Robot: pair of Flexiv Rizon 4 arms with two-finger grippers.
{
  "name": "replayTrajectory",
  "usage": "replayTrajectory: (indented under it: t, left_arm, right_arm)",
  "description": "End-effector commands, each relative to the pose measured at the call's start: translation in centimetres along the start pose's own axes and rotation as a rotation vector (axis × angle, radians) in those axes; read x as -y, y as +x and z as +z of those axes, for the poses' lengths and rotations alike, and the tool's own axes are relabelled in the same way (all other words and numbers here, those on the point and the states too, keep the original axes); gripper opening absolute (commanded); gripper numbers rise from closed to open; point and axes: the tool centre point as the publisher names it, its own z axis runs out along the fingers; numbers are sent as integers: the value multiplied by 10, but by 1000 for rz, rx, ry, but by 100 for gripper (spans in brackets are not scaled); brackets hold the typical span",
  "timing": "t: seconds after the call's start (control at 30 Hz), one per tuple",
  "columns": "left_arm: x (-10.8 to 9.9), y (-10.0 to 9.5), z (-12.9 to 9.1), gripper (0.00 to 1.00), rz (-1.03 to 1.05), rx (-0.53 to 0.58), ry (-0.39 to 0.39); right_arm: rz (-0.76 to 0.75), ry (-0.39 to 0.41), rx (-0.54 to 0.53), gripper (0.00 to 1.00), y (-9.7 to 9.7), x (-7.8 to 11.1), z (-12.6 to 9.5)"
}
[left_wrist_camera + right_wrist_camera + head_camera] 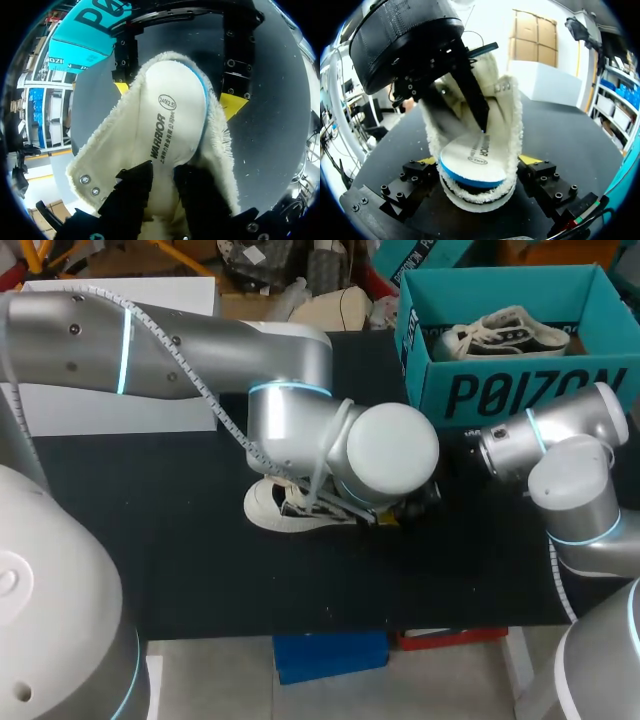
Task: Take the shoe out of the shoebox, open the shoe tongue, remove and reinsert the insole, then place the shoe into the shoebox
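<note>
Right wrist view: my right tool (479,167) clamps both sides of the shoe (470,197) mid-table (565,135), likely to steady it while my left tool (481,120) reaches for the insole (472,159); I cannot tell whether the left tool grips it.

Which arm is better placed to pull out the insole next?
Left, probably. The left gripper is inside the shoe, at the insole; the right gripper holds the shoe from both sides, seemingly steadying it.
</note>
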Motion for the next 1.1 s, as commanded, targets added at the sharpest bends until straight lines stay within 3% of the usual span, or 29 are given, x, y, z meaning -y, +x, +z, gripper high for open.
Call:
replayTrajectory:
  t: [0.03, 0.5, 1.1]
  left_arm:
    - [10, -3, 30, 0, 4, -2, 11]
    - [10, -16, -4, 0, -18, -113, 145]
    - [5, -25, -33, 0, -6, -190, 243]
  right_arm:
    - [1, 2, -3, 0, 2, 1, 1]
    - [1, 2, -3, 0, 2, 1, 1]
    - [1, 2, -3, 0, 2, 1, 1]
